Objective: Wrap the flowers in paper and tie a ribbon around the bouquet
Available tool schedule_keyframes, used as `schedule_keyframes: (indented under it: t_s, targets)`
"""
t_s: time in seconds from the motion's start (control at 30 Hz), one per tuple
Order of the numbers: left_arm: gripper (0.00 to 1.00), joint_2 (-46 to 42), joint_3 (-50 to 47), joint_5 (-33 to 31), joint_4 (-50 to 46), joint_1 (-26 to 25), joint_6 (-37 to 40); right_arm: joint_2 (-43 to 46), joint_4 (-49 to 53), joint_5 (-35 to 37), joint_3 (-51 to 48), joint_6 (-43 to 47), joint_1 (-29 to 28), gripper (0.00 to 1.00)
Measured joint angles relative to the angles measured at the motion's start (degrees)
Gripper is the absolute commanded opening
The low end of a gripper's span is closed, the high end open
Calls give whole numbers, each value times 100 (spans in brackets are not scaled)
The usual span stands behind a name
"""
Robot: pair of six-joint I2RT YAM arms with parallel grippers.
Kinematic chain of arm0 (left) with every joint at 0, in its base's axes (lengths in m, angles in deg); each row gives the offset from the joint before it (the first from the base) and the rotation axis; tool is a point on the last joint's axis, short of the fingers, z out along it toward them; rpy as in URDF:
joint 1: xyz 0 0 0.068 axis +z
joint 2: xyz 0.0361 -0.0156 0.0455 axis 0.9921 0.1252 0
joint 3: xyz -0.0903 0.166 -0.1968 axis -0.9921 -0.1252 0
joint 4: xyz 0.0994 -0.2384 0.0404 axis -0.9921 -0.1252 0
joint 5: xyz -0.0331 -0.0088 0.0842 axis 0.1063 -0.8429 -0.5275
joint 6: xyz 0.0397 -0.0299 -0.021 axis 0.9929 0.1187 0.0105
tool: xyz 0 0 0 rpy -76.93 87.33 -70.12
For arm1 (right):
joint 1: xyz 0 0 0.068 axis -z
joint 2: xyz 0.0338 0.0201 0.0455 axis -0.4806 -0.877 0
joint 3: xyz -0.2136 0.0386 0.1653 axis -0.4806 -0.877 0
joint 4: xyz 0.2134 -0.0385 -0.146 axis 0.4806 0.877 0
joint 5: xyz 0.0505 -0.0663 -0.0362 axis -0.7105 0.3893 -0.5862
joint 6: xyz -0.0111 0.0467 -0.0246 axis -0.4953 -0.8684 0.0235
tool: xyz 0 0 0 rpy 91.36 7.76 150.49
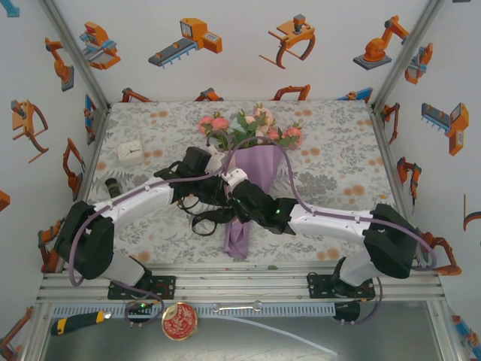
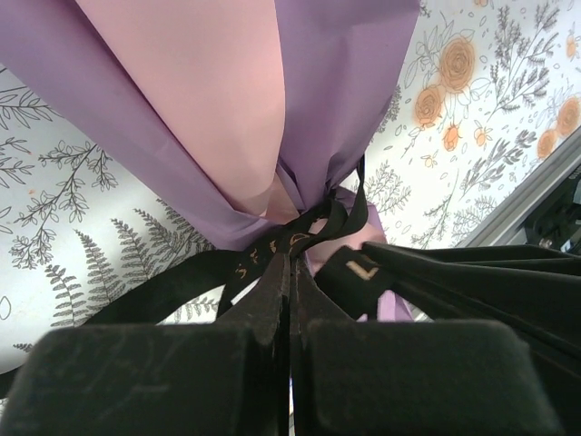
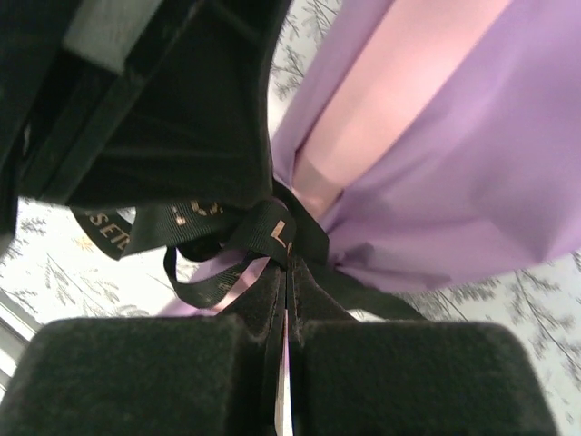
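Note:
The bouquet lies in the middle of the table, its pink and cream flowers (image 1: 248, 126) spilling from the wide far end of the lilac paper (image 1: 258, 167) cone. The black ribbon (image 1: 204, 222) with gold lettering circles the cone's pinched neck, and its loops trail to the left. My left gripper (image 1: 218, 192) is shut on the ribbon (image 2: 182, 282) just below the neck, its tips (image 2: 290, 254) pressed together. My right gripper (image 1: 234, 201) is shut on another part of the ribbon (image 3: 200, 222) from the opposite side, its tips (image 3: 289, 259) at the knot. The paper (image 3: 472, 182) shows its pink inner face.
A white cube (image 1: 131, 153) and a small dark cylinder (image 1: 113, 186) sit at the left of the floral cloth. On the near metal ledge lie a yellow-handled tool (image 1: 79, 322) and a round red tin (image 1: 179, 320). Printed walls close in three sides.

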Motion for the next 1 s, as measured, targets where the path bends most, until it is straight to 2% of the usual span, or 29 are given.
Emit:
schedule_keyframes:
  t_s: [0.27,0.4,0.57,0.7,0.83,1.0]
  targets:
    - [0,-37,-4,-20,63,0,-55,-400,-531,-601,0,-229,177,16]
    - [0,-37,-4,-20,68,0,-59,-472,-437,-529,0,-448,212,21]
    - [0,-37,-4,-13,70,0,-59,-472,-118,-332,4,-723,358,22]
    - [10,-46,-4,28,111,0,-111,-483,-66,-317,7,-938,444,20]
    - [25,-146,-90,138,221,0,-236,-538,-122,-382,7,-1123,505,20]
    - [29,-216,-343,232,348,0,-369,-560,-273,-540,4,-1257,570,20]
